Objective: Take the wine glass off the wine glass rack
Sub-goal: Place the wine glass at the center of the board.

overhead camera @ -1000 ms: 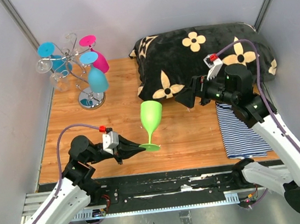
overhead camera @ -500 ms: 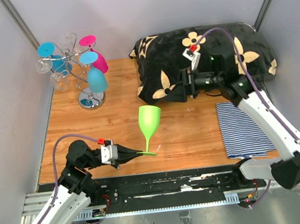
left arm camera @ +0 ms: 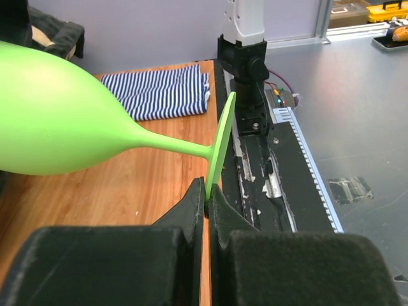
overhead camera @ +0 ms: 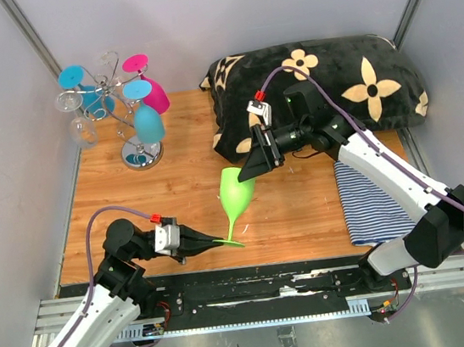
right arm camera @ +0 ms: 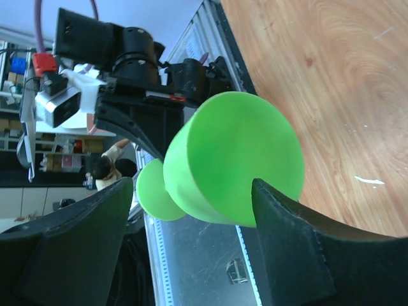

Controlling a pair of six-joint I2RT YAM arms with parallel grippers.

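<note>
Wine glass (overhead camera: 236, 192), green, off wine glass rack (overhead camera: 142, 155), to its right: L gripper (overhead camera: 217, 242) pinching foot; R gripper (overhead camera: 247, 170) wide, straddling bowl.

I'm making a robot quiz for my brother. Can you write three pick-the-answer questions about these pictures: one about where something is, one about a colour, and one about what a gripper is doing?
1. Where is the rack?
A. on the pillow
B. at the back left of the table
C. on the striped cloth

2. What colour is the glass that the left gripper pinches?
A. pink
B. blue
C. green

3. How is the right gripper?
A. open
B. shut on the striped cloth
C. shut on the rack

Answers:
1 B: it stands on the wood in the far left corner.
2 C: the left gripper is shut on the green glass's foot.
3 A: its fingers stand apart, either side of the glass's bowl.
</note>
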